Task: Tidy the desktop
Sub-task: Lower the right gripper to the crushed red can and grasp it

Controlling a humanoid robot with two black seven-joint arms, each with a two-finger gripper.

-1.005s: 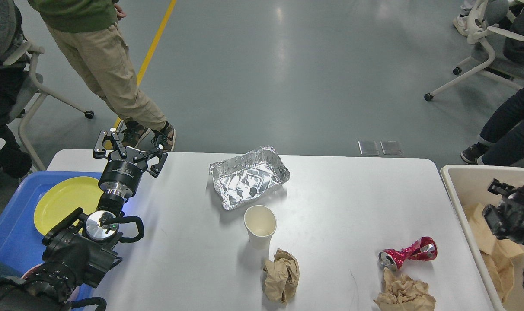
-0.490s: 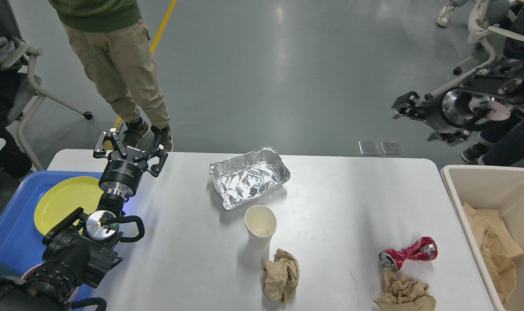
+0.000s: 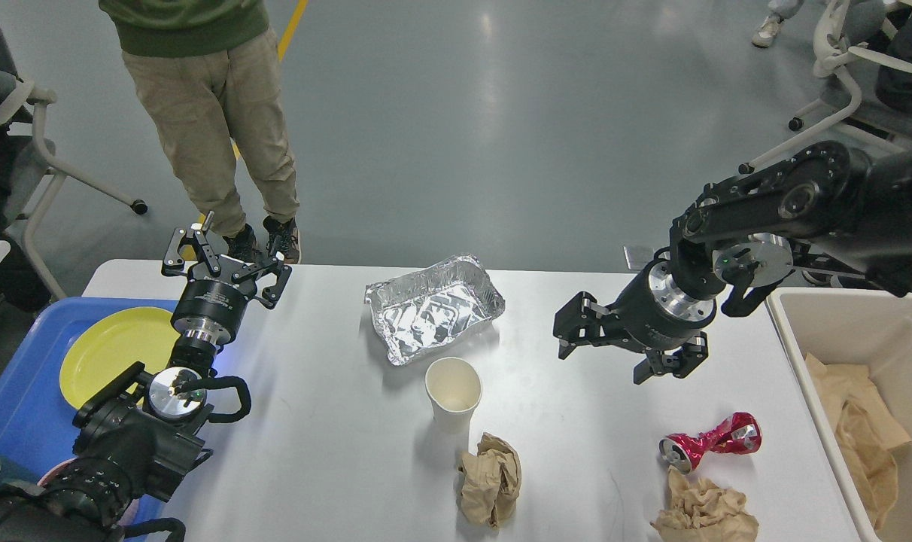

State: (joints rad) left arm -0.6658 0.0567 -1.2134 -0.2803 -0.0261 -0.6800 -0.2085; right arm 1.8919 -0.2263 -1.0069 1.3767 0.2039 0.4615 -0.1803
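Grey floor behind; white desktop (image 3: 335, 467) fills lower centre of frame, long axis running left-right. My left gripper (image 3: 225, 260) at upper left, over desktop's left end beside blue tray (image 3: 19, 406), fingers spread wide, holding nothing. My right gripper (image 3: 621, 354) at centre right, above desktop, fingers apart, empty, touching nothing. Crushed red can (image 3: 709, 442) lower right, crumpled paper (image 3: 702, 514) below it cut off by bottom edge. Beige bin (image 3: 794, 331) cut off at right.
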